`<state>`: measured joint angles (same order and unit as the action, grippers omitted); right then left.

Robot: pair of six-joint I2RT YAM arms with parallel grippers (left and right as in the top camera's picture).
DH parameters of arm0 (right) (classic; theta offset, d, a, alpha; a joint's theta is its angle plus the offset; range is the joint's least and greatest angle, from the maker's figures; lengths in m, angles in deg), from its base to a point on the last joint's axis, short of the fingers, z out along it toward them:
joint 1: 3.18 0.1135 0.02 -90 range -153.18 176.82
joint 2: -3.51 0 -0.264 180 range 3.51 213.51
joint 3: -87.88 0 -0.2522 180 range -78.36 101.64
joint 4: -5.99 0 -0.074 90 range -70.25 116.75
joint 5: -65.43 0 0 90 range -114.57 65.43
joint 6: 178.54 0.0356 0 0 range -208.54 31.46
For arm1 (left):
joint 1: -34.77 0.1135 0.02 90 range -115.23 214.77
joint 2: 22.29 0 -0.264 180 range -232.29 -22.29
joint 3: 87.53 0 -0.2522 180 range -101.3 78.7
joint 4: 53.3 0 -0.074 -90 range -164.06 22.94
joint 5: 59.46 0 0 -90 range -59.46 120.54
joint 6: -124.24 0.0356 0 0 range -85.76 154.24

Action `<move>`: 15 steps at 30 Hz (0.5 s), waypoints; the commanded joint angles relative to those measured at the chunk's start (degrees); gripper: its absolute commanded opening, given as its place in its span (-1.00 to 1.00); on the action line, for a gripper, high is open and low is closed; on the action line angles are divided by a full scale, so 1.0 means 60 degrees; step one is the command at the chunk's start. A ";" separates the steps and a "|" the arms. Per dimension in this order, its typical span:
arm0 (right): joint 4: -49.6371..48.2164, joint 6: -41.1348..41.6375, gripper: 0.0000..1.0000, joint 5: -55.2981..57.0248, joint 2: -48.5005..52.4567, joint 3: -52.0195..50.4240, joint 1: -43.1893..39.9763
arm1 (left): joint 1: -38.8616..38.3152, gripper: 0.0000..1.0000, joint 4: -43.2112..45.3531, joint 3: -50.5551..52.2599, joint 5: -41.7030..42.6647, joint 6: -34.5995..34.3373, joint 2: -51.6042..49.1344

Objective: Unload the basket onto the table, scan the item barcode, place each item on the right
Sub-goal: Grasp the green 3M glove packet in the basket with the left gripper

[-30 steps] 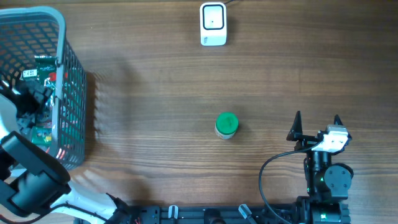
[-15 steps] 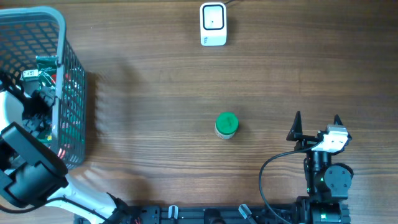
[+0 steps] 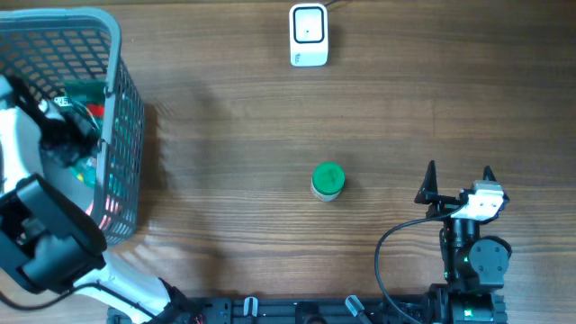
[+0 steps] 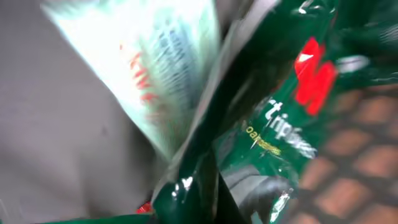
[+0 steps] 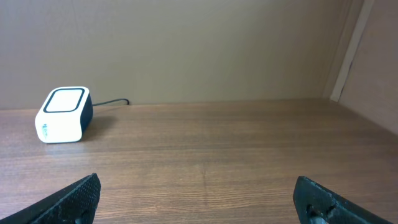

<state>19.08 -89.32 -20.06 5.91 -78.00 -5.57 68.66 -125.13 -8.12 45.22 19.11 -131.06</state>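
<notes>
Basket (image 3: 127, 108) walls crowd the left hand (image 3: 81, 137); tabletop (image 3: 234, 184) around jar (image 3: 328, 180) lies open.

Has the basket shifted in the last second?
Yes. The basket has slid right across the table, nearer the white scanner, which stayed put.

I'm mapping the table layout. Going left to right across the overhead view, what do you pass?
The basket → the green-lidded jar → the right gripper. The scanner lies farther back, overlapping the jar sideways, so I leave it unplaced.
</notes>
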 commanded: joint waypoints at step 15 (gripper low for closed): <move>-0.0018 -0.0106 1.00 -0.0117 -0.0040 -0.0011 -0.0015 | 0.0426 -0.92 0.0302 -0.1971 -0.0892 -0.0546 0.5275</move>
<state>19.08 -89.32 -20.06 5.91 -78.00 -5.57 72.05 -124.45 -19.38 40.39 16.31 -104.87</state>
